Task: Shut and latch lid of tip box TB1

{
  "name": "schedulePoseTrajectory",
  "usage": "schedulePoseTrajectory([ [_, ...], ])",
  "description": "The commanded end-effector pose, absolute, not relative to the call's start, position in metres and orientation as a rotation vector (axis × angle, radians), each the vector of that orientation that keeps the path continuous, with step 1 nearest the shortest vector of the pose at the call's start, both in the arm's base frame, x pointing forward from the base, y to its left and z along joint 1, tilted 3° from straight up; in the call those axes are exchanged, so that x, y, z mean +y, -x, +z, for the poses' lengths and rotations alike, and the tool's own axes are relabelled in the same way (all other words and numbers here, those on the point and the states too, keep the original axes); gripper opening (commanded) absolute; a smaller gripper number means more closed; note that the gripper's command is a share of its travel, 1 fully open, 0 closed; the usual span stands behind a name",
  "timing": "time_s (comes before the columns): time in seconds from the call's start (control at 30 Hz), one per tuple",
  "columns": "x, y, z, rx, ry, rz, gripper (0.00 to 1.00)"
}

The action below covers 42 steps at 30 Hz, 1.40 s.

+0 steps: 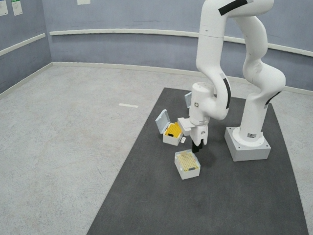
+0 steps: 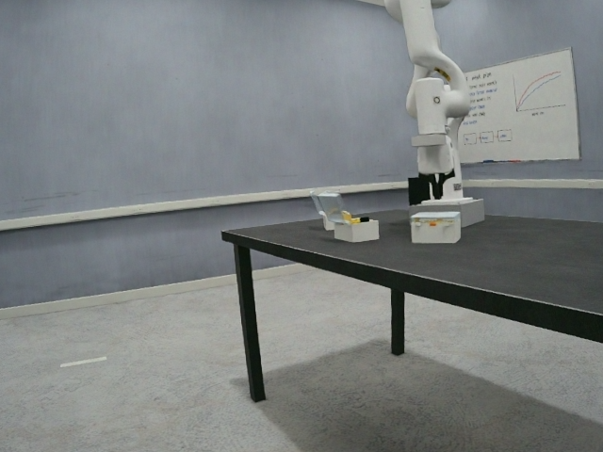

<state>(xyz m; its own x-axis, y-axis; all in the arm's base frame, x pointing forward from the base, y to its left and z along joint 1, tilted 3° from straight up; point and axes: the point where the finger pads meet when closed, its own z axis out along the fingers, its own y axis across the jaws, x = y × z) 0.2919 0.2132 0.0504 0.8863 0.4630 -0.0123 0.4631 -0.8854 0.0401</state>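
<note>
The near box (image 1: 187, 164) sits flat on the worktop (image 1: 227, 197) with its lid down. It may not be latched yet; that is hard to see. The gripper (image 1: 197, 149) hangs just behind it, closed and empty. The yellow box (image 1: 172, 133) stays open.

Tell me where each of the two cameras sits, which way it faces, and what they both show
Top: high up off the bench's end, looking down its length at the boxes; whole arm, base, shut gripper.
Exterior: low beside the bench, looking across it toward the whiteboard; wrist, gripper, base.
Shared: the closed-lid tip box and an open-lid box.
</note>
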Motion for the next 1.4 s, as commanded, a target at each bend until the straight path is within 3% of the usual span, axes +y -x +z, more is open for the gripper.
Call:
schedulePoseTrajectory([
  [0.0,0.214,-0.292,0.051,0.739,-3.009,0.002,0.00],
  [1.37,0.212,-0.293,0.018,0.739,-3.009,0.002,0.00],
])
